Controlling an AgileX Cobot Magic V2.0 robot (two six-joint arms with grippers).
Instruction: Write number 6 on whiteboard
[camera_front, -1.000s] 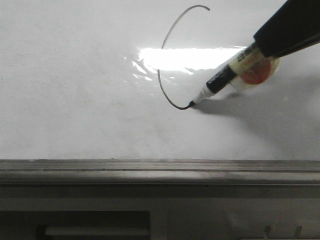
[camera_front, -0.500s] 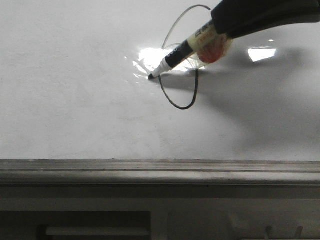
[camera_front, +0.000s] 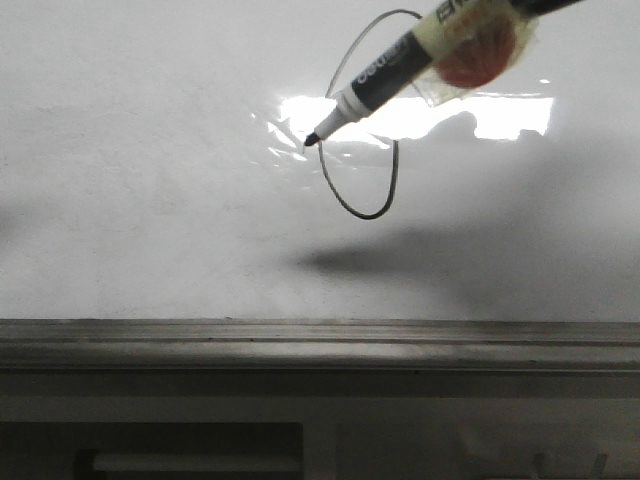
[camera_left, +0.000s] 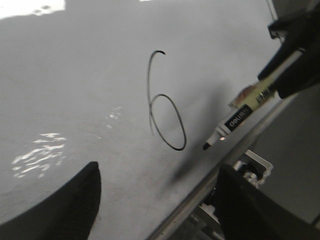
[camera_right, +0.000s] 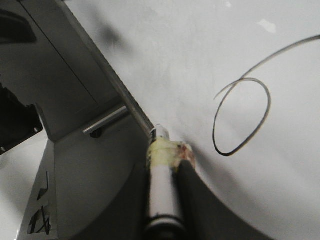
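Holding the marker (camera_front: 400, 62) clear of the whiteboard (camera_front: 150, 200), right hand (camera_right: 162, 200) clenched on its stiff, light, slippery barrel; number 6 (camera_front: 360, 130) complete below its tip. Left hand (camera_left: 155, 200) released.

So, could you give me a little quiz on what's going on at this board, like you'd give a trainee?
1. True or false: the marker tip is pressed against the whiteboard.
2. The tool gripping the marker belongs to which arm? A left, B right, C both.
3. Fill in: the drawn figure reads as the number ___.

Key: 1 false, since the marker's shadow lies apart from the tip; 2 B; 3 six.
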